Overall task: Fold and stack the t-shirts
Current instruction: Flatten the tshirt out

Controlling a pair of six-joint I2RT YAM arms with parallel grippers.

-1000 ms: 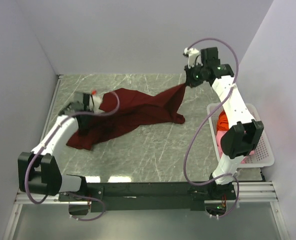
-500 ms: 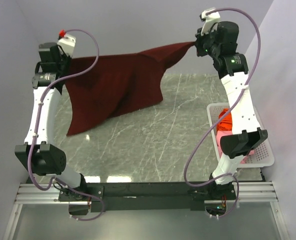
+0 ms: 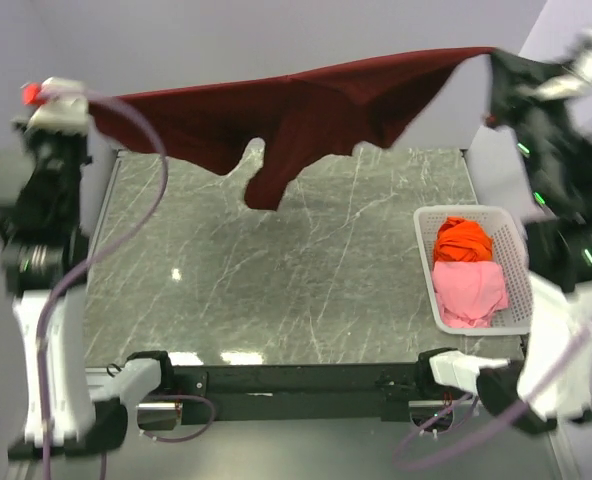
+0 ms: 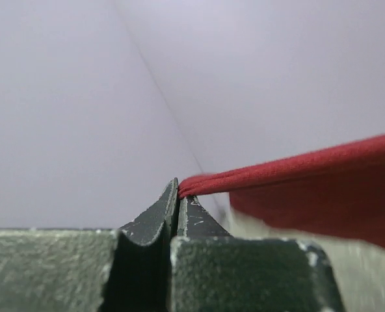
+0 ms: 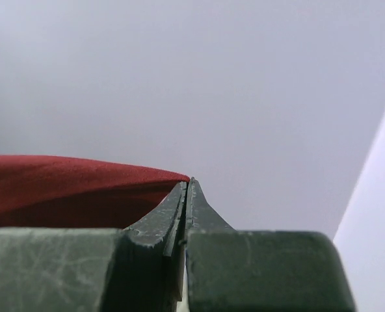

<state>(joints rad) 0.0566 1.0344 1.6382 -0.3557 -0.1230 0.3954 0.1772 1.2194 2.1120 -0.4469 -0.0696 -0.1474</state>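
The dark maroon-red t-shirt (image 3: pixel 296 115) hangs stretched high above the table between both arms, its lower part drooping in the middle. My left gripper (image 3: pixel 88 102) is shut on its left corner; the left wrist view shows the cloth (image 4: pixel 296 175) pinched at the fingertips (image 4: pixel 178 190). My right gripper (image 3: pixel 491 55) is shut on its right corner; the right wrist view shows the cloth (image 5: pixel 69 179) pinched at the fingertips (image 5: pixel 187 183). The bright orange t-shirt (image 3: pixel 463 241) and the light pink t-shirt (image 3: pixel 469 290) lie crumpled in the basket.
The white perforated basket (image 3: pixel 524 300) stands at the table's right edge. The grey marble tabletop (image 3: pixel 276 290) lies under the hanging shirt. Grey walls close in the back and both sides.
Both arms have risen high and spread apart, lifting the maroon shirt off the table and stretching it taut in the air.
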